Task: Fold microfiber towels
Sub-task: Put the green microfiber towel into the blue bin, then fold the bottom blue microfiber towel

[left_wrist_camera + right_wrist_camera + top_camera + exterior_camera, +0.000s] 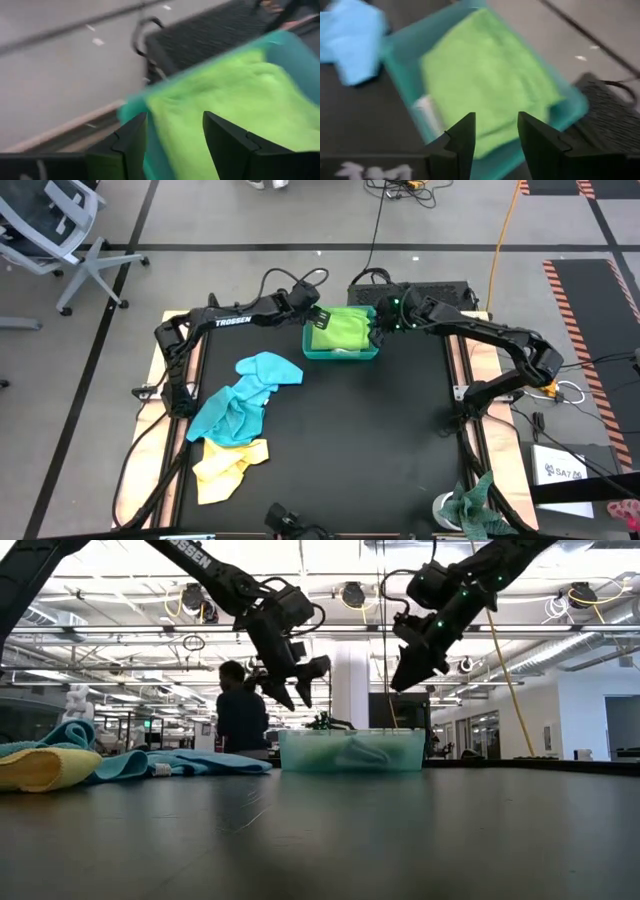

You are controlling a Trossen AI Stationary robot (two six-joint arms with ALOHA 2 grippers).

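Lime green towel: the lime green towel [340,328] lies folded inside the teal tray [341,356], filling most of it; a pale cloth edge [427,112] shows under it at one side in the right wrist view
Tray: sits at the far middle of the black table [380,440]; its translucent wall [350,752] stands on the tabletop in the low view
Left gripper: the left gripper [321,317] hangs over the tray's left rim, above the towel; its fingers [125,145] stand apart with nothing between them; the towel shows through the gap
Right gripper: the right gripper [378,328] hangs over the tray's right rim; its fingers [462,137] are parted and hold nothing; both grippers are clear above the tray in the low view
Loose towels: a light blue towel [268,368] and a turquoise towel [225,415] lie crumpled and overlapping on the table's left half; a yellow towel [228,465] lies bunched just in front of them, touching the turquoise one
Open room: the table's middle and right half are bare black surface, from the tray to the near edge
Edges: a mottled green rag [475,505] lies off the table's near right corner; a person [240,710] stands in the room beyond the table
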